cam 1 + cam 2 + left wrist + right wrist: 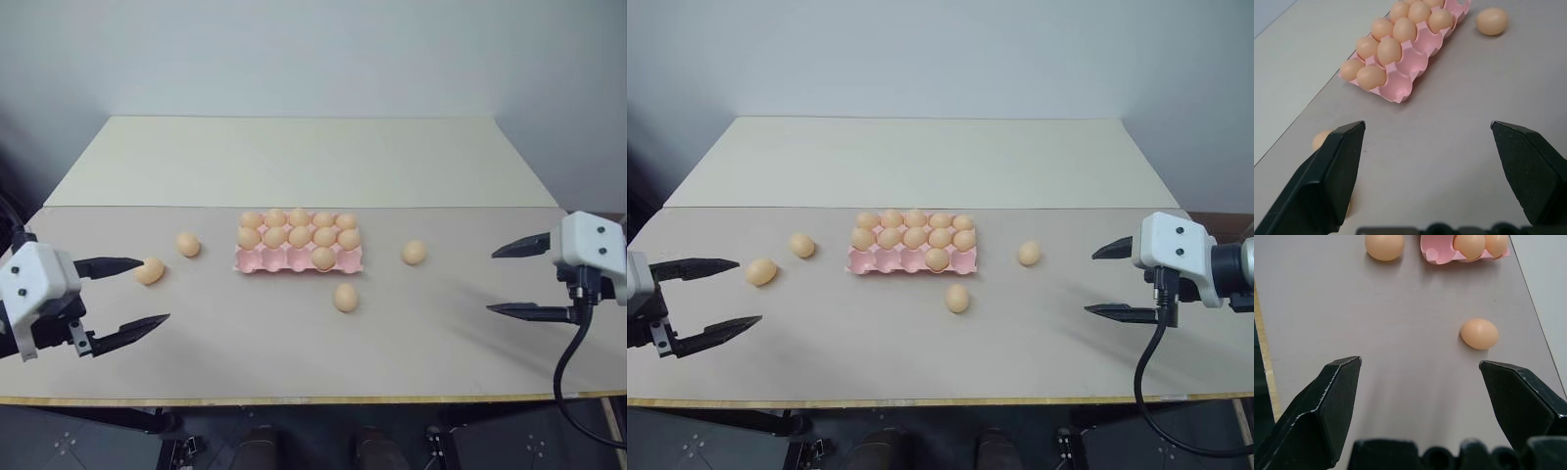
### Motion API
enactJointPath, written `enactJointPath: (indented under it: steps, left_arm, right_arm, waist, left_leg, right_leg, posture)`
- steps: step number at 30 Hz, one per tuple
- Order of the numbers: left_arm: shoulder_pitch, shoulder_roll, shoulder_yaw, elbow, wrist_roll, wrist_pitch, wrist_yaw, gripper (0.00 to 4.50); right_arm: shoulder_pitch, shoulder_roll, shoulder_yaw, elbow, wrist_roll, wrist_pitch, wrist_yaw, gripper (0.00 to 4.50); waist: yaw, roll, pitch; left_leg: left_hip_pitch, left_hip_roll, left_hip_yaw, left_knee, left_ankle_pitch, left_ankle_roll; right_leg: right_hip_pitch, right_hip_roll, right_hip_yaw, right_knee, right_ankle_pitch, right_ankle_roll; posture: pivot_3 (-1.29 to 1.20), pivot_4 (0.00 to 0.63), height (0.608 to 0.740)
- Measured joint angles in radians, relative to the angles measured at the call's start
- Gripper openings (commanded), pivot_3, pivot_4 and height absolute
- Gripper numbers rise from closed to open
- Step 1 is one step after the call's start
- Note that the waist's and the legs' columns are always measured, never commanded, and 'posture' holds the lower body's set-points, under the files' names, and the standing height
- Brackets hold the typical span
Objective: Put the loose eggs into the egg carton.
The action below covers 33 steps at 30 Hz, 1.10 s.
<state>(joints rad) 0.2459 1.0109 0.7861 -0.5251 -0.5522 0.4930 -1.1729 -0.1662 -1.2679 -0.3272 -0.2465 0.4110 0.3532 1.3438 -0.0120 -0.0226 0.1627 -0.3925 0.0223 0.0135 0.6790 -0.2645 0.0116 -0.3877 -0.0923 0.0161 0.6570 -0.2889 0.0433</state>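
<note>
The pink egg carton (269,260) lies mid-table, its two far rows filled with eggs and one egg (323,258) in the near row. Several loose eggs rest on the table: two to the carton's left (188,244) (149,270), one in front of it (345,297), one to its right (414,252). My left gripper (155,290) hovers open at the left, its far fingertip close beside the leftmost egg. My right gripper (490,282) hovers open at the right, with the right-hand egg (1479,333) ahead of it. Both grippers hold nothing.
The beige table's front edge (313,399) runs just below both grippers. A second, paler tabletop (294,162) adjoins behind the carton, against a grey wall. A black cable (568,372) hangs from my right wrist.
</note>
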Motion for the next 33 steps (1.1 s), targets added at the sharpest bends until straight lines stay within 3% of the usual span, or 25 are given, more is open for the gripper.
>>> enactJointPath:
  steps: [21, 28, 33]
  left_arm:
    - [-0.087, 0.019, -0.045, 0.018, -0.014, 0.014, 0.026, 4.46]
    - [-0.093, 0.02, -0.082, 0.016, -0.026, 0.014, 0.025, 4.46]
    - [-0.132, 0.027, -0.124, 0.026, -0.035, 0.013, 0.024, 4.46]
  right_arm:
    - [-0.054, 0.001, 0.022, 0.023, -0.006, 0.0, -0.015, 4.5]
    - [-0.209, 0.059, 0.151, 0.085, -0.066, 0.0, -0.109, 4.5]
    - [-0.372, 0.179, 0.317, 0.191, -0.182, -0.003, -0.186, 4.5]
  waist:
    - [0.0, 0.0, 0.0]
    - [-0.002, 0.0, 0.0]
    - [-0.004, 0.0, 0.0]
  left_leg:
    - [0.0, 0.0, 0.0, 0.0, 0.0, 0.0]
    - [0.001, 0.0, 0.001, 0.0, 0.0, 0.0]
    - [0.001, 0.0, 0.002, 0.0, 0.0, 0.0]
  right_leg:
    - [0.0, 0.0, 0.0, 0.0, 0.0, 0.0]
    - [0.0, 0.0, 0.001, 0.001, 0.0, 0.0]
    - [-0.001, 0.001, 0.001, 0.001, 0.0, 0.0]
  posture:
    - [0.0, 0.15, 0.74]
    - [0.0, 0.15, 0.74]
    - [0.0, 0.15, 0.74]
